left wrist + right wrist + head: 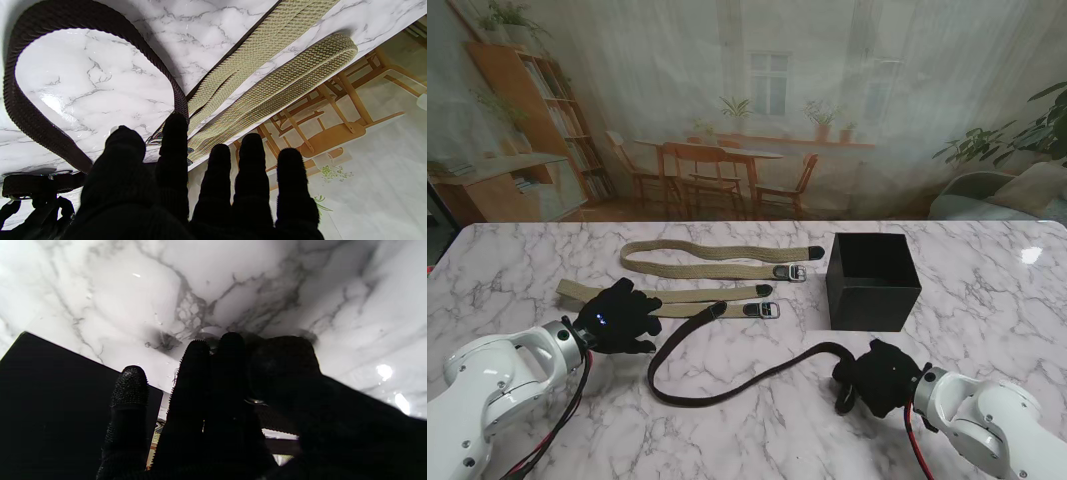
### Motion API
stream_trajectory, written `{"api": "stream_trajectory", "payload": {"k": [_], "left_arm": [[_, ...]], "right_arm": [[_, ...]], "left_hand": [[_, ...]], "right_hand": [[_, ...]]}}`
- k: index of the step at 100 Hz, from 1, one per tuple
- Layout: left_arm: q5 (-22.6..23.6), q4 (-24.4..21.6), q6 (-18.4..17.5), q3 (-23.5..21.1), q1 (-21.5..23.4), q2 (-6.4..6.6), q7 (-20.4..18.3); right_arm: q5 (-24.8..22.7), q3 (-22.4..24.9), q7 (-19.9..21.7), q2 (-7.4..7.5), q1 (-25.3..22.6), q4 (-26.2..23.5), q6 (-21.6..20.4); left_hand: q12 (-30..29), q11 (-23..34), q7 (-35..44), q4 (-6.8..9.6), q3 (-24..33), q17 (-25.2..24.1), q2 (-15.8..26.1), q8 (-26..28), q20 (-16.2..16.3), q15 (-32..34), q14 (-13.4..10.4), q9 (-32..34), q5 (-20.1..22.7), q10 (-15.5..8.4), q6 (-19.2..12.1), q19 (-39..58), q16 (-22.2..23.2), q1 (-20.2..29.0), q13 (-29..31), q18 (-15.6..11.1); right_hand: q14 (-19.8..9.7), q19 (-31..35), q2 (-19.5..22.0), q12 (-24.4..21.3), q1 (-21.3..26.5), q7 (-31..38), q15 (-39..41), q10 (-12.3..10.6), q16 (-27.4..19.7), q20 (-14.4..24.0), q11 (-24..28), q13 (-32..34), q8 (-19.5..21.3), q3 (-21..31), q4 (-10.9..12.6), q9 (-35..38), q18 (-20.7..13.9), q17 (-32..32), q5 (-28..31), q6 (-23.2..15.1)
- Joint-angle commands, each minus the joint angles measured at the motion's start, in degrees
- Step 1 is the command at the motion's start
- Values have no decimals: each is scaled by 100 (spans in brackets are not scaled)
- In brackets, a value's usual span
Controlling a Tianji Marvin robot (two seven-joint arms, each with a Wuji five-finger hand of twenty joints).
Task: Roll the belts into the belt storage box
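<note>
A white marble table [747, 420] is shown from the stand camera. Two tan belts lie on it: one [717, 257] farther away, folded flat, and one [697, 298] nearer, partly covered by the left robot hand [617, 317]. That hand is held above the table with fingers [250, 156] spread and apart; nothing is seen gripped in it. A dark belt [717, 375] loops across the middle of the table, one end near the nearer tan belt's buckle [762, 310], the other reaching the right robot hand [879, 378]. The right hand's fingers [196, 373] are partly open over the dark belt's end; the grip itself is obscured in the wrist view. The black box [872, 280] stands open-topped, just beyond the right hand.
</note>
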Motion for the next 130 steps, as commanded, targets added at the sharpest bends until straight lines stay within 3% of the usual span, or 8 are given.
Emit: {"api": "stream_trajectory", "payload": {"k": [1, 18, 45, 74, 102, 113, 122, 130], "left_arm": [[-11, -25, 2, 25, 2, -7, -106], [-23, -18, -11, 44, -13, -6, -117], [-19, -27, 2, 34, 12, -7, -124], [-27, -32, 4, 34, 16, -8, -148], [-48, -29, -9, 40, 4, -8, -180], [-59, -30, -13, 44, 2, -7, -205], [-67, -34, -15, 43, 5, -8, -225], [-67, -37, -19, 42, 5, -7, -233]], "right_arm": [[16, -32, -76, -10, -22, 122, 115], [-243, -91, -491, -2, -3, 240, 202], [-238, -222, -617, -5, 44, 375, 369], [-21, -245, -663, -32, 11, 432, 420], [215, -308, -525, -48, 54, 482, 461], [312, -364, -516, -57, 96, 551, 531], [279, -413, -682, -60, 125, 626, 574], [271, -445, -820, -66, 141, 677, 600]], "left_hand": [[2, -98, -71, -13, -56, -69, 110, 59, 16, -17, 122, 80, 34, 24, 110, -111, 20, 1, 83, 250], [3, -95, -71, -13, -57, -73, 109, 59, 17, -16, 125, 80, 33, 31, 109, -111, 21, 5, 83, 249], [1, -98, -74, -15, -60, -74, 121, 56, 17, -18, 129, 73, 32, 31, 107, -113, 21, -10, 81, 249], [-1, -103, -80, -18, -67, -77, 131, 54, 17, -18, 121, 57, 27, 24, 105, -115, 21, -28, 76, 241], [-3, -103, -80, -16, -60, -77, 124, 55, 18, -19, 124, 55, 28, 28, 115, -118, 20, -18, 75, 251], [-3, -102, -83, -17, -64, -80, 130, 53, 18, -19, 121, 58, 30, 26, 115, -121, 20, -28, 76, 246], [-2, -100, -82, -17, -64, -75, 127, 54, 18, -17, 117, 65, 33, 36, 111, -122, 21, -29, 82, 246], [-3, -104, -84, -17, -63, -82, 133, 53, 19, -20, 128, 58, 32, 32, 112, -123, 20, -32, 77, 258]], "right_hand": [[55, 70, -221, 218, 337, 750, 294, 30, 215, -27, -12, 248, 399, 280, -293, -29, 154, -108, 147, -212], [184, 164, 238, 577, 661, 1581, 482, 61, 672, 66, 70, 604, -4, -341, -554, 365, 304, -37, 441, -741], [621, 95, 470, 746, -189, 2448, 720, 419, 915, 201, 333, 620, -339, -1298, -608, 142, 1025, -52, 853, -1581], [881, 24, 507, 547, -466, 2273, 684, 1278, 935, 386, 387, -555, 245, -1532, -474, -3054, 1389, 30, 1148, -2212], [1395, -234, 356, -396, -463, 2721, -240, 2269, -20, 130, -453, -1490, -890, -1301, -531, -4664, 1537, 0, 1827, -1550], [1383, -291, 362, -351, -310, 2953, -250, 1966, -110, 34, -287, -1402, -874, -1267, -569, -4103, 1546, -47, 1816, -1512], [1138, -200, 460, -202, -146, 3201, -95, 1201, -63, -4, 54, -1172, -909, -1361, -606, -2788, 1466, 9, 1587, -1472], [940, -129, 540, 92, -39, 3227, 124, 892, 93, 1, 631, -942, -1002, -1467, -613, -1968, 1390, 18, 1245, -1529]]}}
